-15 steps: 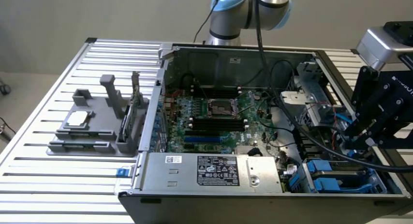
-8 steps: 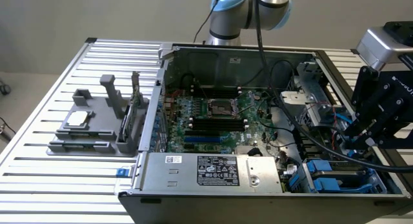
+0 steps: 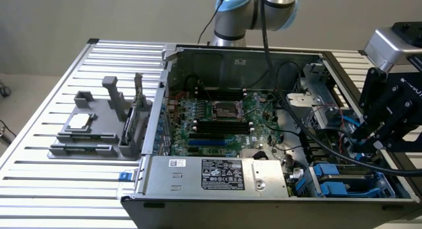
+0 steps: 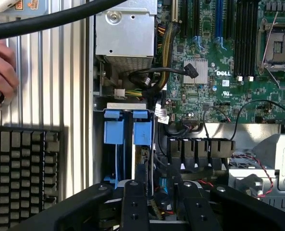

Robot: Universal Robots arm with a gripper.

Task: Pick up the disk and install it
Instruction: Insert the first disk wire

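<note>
Slatted metal table (image 3: pixel 39 189) carrying open computer case (image 3: pixel 231 66) | tool (image 4: pixel 164 187) is hovering near blue-framed disk (image 4: pixel 142 132), grip: cannot tell | should be aligning square to bay, avoiding cables (image 4: pixel 156 70)

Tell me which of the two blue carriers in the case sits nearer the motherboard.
The blue carrier bordering the tagged cables; its twin lies against the case wall, by the slatted table.
</note>
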